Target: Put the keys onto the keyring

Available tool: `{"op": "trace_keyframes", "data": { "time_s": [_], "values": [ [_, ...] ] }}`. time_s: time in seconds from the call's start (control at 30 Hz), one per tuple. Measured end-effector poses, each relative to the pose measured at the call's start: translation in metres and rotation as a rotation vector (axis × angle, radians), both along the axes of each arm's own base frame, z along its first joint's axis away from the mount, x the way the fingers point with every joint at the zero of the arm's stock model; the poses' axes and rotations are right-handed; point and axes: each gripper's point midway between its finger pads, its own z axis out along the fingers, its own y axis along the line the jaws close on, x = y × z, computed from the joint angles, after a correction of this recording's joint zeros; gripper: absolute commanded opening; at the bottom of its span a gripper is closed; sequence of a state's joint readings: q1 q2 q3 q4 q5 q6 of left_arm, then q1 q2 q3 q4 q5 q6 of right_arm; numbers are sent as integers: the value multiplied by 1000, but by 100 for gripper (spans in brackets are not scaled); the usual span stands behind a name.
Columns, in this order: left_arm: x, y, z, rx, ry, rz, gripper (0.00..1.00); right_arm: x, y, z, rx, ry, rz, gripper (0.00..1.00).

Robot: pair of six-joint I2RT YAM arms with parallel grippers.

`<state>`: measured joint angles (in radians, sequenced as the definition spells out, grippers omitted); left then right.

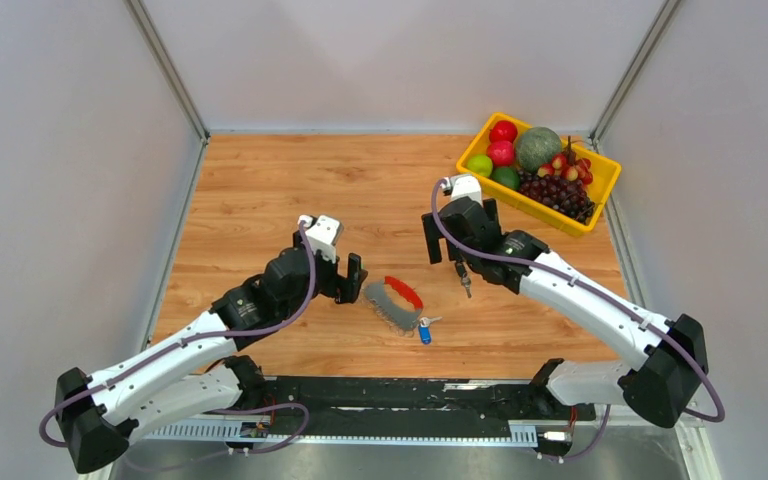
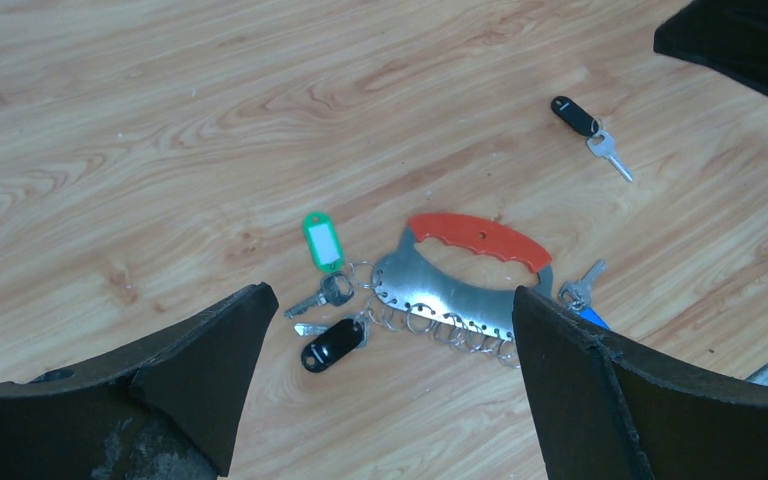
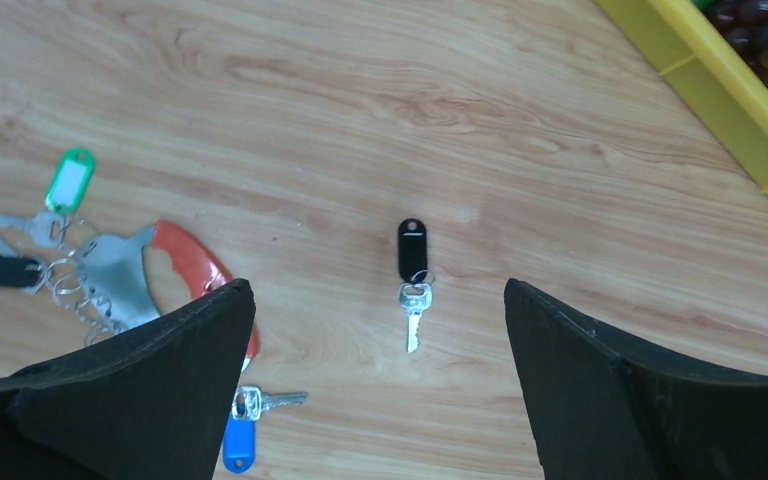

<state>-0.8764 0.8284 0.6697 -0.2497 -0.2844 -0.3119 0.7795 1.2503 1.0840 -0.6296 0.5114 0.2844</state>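
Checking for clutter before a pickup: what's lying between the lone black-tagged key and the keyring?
Nothing, just bare table. The right wrist view shows the stretch from the black-tagged key to the keyring bare; the left wrist view agrees.

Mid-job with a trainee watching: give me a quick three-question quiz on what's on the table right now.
1. True or false: the lone black-tagged key lies apart from the keyring.
2. Which tag colour sits next to the other black tag at the keyring's end? A) green B) yellow C) white
3. Fill in: the left claw and the right claw both stand ____.

Key: 1 true. 2 A, the green tag. 3 open.
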Motion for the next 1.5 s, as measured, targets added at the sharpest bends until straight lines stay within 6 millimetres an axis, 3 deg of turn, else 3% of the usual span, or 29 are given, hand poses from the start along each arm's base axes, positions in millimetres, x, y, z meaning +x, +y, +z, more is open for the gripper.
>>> {"op": "trace_keyframes", "data": {
  "time_s": [0.2,0.4,0.63,0.8,0.93,1.23,1.5],
  "values": [
    [-3,2,-17,-12,43,27,100,-27,39,-6,0,38,184,100],
    [-2,11,-29,-4,59,80,100,-81,86,-19,-31,66,433,96],
    [-3,21,-23,-55,47,136,100,-129,106,-53,-116,115,590,85],
    [-4,28,-25,-64,52,167,100,-157,110,-84,-202,141,646,67],
    [-6,30,-24,-72,50,172,100,-167,107,-105,-231,175,646,55],
    [-8,33,-23,-79,53,174,100,-179,106,-131,-263,211,641,54],
    [-8,32,-24,-79,59,177,100,-175,103,-163,-362,222,598,50]
  ]
}}
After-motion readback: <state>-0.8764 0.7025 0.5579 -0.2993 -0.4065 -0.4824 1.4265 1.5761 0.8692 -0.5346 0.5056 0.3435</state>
